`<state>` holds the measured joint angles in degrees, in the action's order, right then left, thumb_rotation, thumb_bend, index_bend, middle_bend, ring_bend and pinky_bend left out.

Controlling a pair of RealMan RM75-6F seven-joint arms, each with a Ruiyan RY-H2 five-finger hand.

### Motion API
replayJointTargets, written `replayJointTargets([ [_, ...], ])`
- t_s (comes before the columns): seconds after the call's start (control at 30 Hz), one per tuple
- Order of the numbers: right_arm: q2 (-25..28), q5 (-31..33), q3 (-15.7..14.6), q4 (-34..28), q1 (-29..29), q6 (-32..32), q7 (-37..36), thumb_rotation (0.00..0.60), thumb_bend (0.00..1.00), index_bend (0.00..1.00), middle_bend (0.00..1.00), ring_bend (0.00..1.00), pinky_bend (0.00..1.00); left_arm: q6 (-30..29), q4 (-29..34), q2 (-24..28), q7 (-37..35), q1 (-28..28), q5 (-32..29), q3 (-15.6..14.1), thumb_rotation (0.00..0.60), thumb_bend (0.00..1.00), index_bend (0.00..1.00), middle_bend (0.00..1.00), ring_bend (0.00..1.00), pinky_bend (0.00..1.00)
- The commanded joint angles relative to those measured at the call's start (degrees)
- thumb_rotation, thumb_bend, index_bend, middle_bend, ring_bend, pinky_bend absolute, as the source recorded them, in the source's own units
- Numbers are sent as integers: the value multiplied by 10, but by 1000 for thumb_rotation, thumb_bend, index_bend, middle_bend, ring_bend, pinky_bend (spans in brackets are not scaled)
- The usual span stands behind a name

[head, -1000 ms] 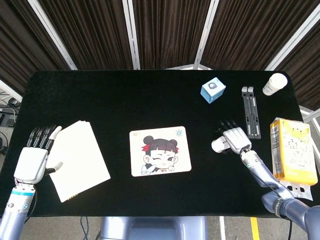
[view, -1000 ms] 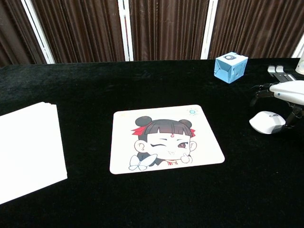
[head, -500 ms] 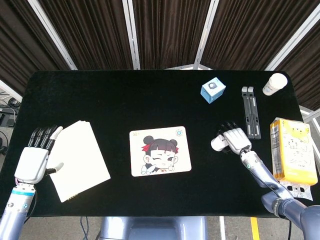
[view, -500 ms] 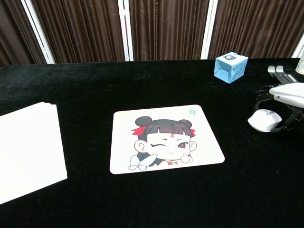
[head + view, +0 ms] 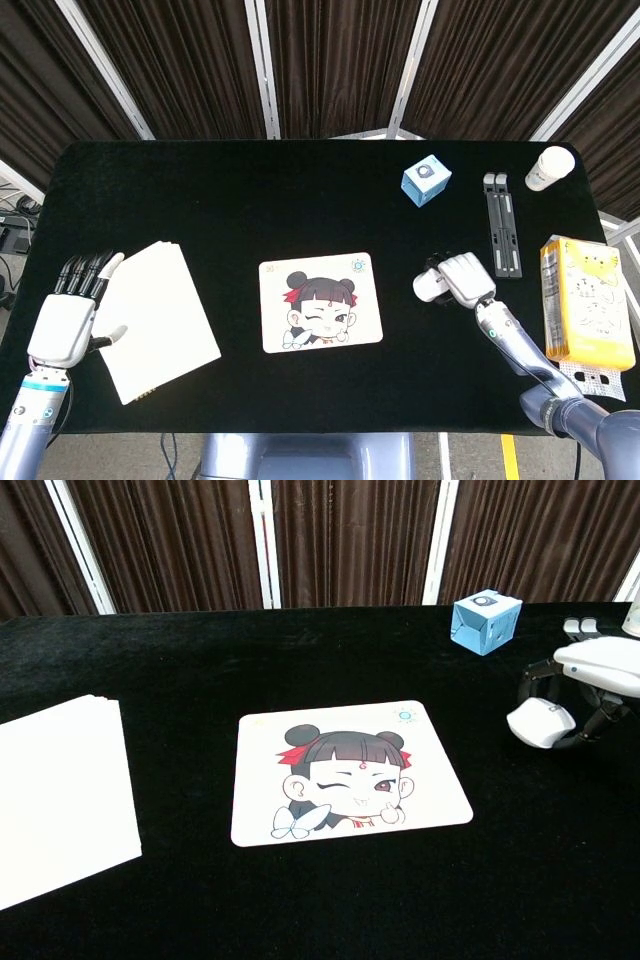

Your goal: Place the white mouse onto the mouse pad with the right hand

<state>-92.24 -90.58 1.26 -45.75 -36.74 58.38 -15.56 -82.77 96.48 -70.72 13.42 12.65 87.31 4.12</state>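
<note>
The white mouse (image 5: 428, 288) (image 5: 539, 725) hangs a little above the black table, right of the mouse pad. My right hand (image 5: 464, 277) (image 5: 598, 665) reaches over it from above, its fingers curled down around the mouse and gripping it. The mouse pad (image 5: 320, 302) (image 5: 346, 771), printed with a cartoon girl's face, lies flat at the table's middle, apart from the mouse. My left hand (image 5: 68, 318) hovers at the front left with fingers straight and close together, above the table beside a white paper stack (image 5: 160, 318) (image 5: 60, 795).
A blue cube box (image 5: 426, 180) (image 5: 486, 621) stands behind the mouse. A grey folding stand (image 5: 503, 222), a white cup (image 5: 549, 167) and a yellow packet (image 5: 587, 303) occupy the right side. The table's front edge (image 5: 320, 428) is near.
My right hand has closed on the mouse, lifted it slightly and carried it a short way left toward the pad. The left hand has stayed put.
</note>
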Motion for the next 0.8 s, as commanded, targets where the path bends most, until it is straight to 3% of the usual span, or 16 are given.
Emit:
replayJointTargets([
  [0.03,7,-13,0,-11,-6,20,-3,600,238,627,596,403,617,1,0,1,0,0,0,-1,600,12,0,0,0,0],
  [0.5,-9,-125,-12,15,-79,126,54,600,236,629,596,403,605,3,-5,6,-18,2,12,-6,600,12,0,0,0,0],
  [0.8,-51,-164,-19,63,-137,139,71,600,232,629,596,403,604,10,-4,14,-38,4,13,-9,600,12,0,0,0,0],
])
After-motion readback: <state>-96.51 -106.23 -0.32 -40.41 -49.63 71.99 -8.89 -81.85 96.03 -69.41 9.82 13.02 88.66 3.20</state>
